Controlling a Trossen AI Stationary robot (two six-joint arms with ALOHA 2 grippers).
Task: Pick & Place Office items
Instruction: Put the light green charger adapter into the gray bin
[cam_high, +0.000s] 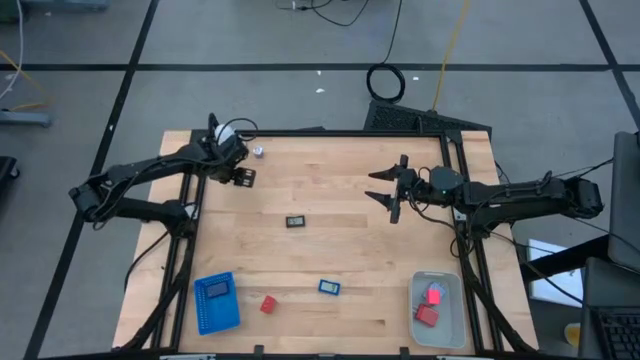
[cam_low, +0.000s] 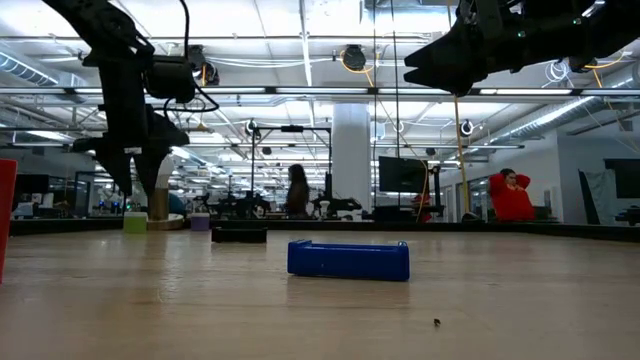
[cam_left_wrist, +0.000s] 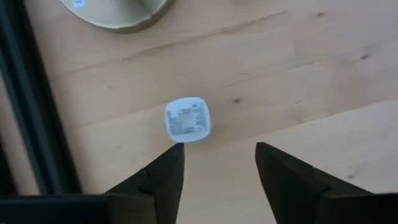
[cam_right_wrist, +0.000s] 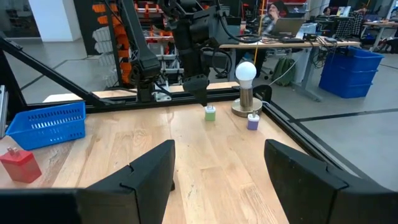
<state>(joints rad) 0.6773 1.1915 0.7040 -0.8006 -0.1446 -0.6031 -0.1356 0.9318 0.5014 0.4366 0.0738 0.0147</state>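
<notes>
The left end effector (cam_high: 240, 176) hangs at the upper left of the high view, its fingers (cam_left_wrist: 163, 177) spread and empty over a small whitish plug (cam_left_wrist: 187, 119) that lies flat on the table (cam_high: 340, 250), just ahead of the fingertips and nearer one finger than the other; the step in hand looks like picking this piece, so the effector should shift forward until the plug sits midway between the fingers, then drop straight and close across its flat sides; the tan lamp base (cam_left_wrist: 118, 12) and the black frame rail (cam_left_wrist: 25, 106) stand near, so the approach should stay vertical to avoid knocking them; a purple bit (cam_right_wrist: 210, 112) also sits close by; the right end effector (cam_high: 393, 192) waits at the upper right of centre, spread and empty; a black piece (cam_high: 296, 221) lies mid-frame, a blue bit (cam_high: 329, 287) and red block (cam_high: 268, 304) lower down; the blue tray (cam_high: 216, 302) is at lower left, the pale bin (cam_high: 438, 310) with red pieces at lower right.
</notes>
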